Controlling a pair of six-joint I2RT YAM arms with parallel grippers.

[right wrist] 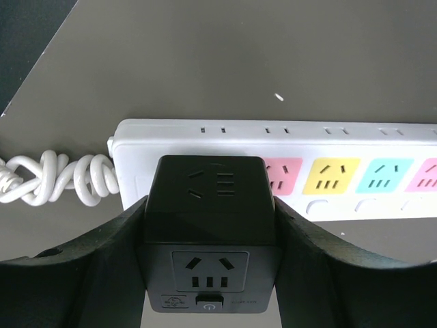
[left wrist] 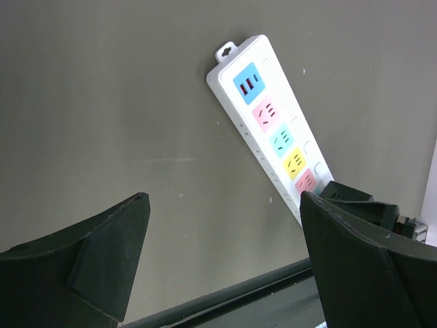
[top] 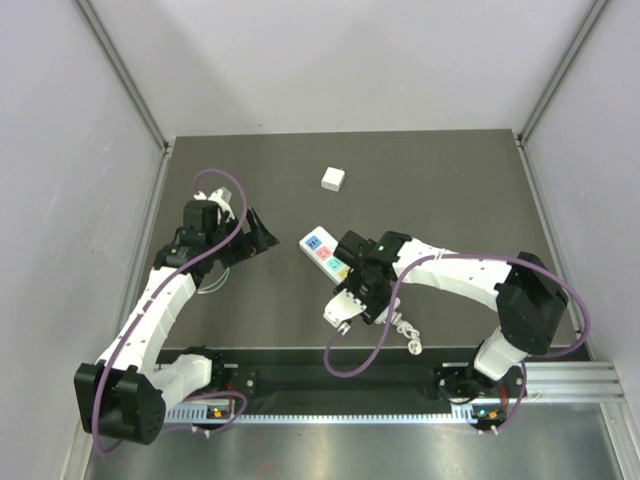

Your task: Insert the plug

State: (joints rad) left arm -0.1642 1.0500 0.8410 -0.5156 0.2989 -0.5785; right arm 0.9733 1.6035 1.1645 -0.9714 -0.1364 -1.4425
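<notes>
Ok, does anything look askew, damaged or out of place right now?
Nothing damaged or spilled. The power strip lies diagonally; a small white cube sits alone toward the far side, apart from it. The black adapter sits square in the right gripper.

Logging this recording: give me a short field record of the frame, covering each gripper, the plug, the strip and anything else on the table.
left gripper: open, empty, hovering beside the strip
right gripper: shut on black cube-shaped adapter plug
plug position: over the cable end of the white power strip with coloured sockets, next to a pink socket; whether it is seated cannot be told
other items: small white cube on the far part of the dark grey table; coiled white cable at the strip's end
</notes>
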